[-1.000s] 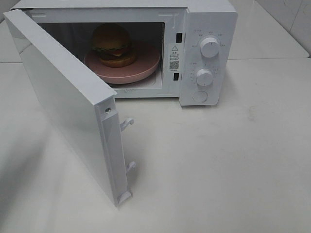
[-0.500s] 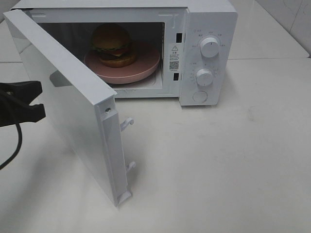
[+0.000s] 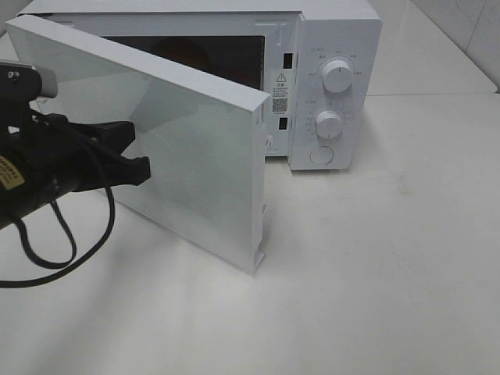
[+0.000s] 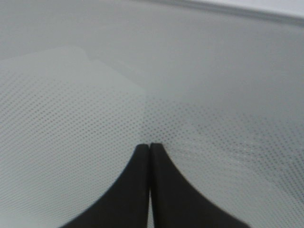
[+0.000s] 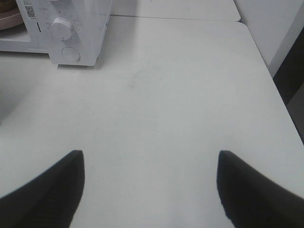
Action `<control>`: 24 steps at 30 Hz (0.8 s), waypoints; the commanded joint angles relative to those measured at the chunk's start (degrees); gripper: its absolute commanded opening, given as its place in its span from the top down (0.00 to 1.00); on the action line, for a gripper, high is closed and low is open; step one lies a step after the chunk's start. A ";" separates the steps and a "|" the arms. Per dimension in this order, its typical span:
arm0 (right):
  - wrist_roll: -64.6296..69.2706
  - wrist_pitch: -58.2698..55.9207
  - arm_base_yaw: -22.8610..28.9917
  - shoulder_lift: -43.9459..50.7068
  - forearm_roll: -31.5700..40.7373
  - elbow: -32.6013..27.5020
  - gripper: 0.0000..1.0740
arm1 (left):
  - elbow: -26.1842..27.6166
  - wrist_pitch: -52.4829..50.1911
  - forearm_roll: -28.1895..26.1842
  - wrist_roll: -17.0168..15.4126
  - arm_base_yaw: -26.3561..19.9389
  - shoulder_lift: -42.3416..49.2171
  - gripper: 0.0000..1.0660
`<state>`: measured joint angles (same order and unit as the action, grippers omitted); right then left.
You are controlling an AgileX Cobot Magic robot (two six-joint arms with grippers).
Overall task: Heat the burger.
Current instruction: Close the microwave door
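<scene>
The burger (image 3: 184, 49) sits inside the white microwave (image 3: 336, 31). Only a brown sliver of its bun shows above the top edge of the half-swung door (image 3: 195, 148). My left gripper (image 3: 137, 153) is shut with nothing in it, and its black fingertips (image 4: 150, 148) press on the door's dotted outer face. In the right wrist view my right gripper (image 5: 149, 159) hangs open and empty over bare table, well away from the microwave (image 5: 71, 28). It does not show in the exterior high view.
The microwave's panel carries two knobs (image 3: 337, 76) (image 3: 329, 123) and a round button (image 3: 321, 155). A sliver of the pink plate (image 5: 7, 19) shows in the right wrist view. The left arm's black cable (image 3: 47, 258) loops above the white table (image 3: 375, 273).
My left arm came in from the left and pushed the door, which has swung partway toward the microwave. The burger and the pink plate are now mostly hidden behind it.
</scene>
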<state>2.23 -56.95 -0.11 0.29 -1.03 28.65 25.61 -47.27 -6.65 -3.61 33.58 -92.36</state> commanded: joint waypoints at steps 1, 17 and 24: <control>0.29 0.06 -0.23 1.55 -0.11 -0.23 0.30 | 2.18 -1.03 -2.12 0.29 1.72 -1.09 1.00; 0.29 0.06 -0.23 1.55 -0.11 -0.23 0.30 | 18.56 0.80 -11.57 4.18 8.59 -12.66 1.00; 0.29 0.06 -0.23 1.55 -0.11 -0.23 0.30 | 25.21 3.67 -15.07 6.07 8.94 -16.04 1.00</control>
<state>2.23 -56.95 -0.11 0.29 -1.03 28.65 49.22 -44.00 -20.63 1.78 41.94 -107.89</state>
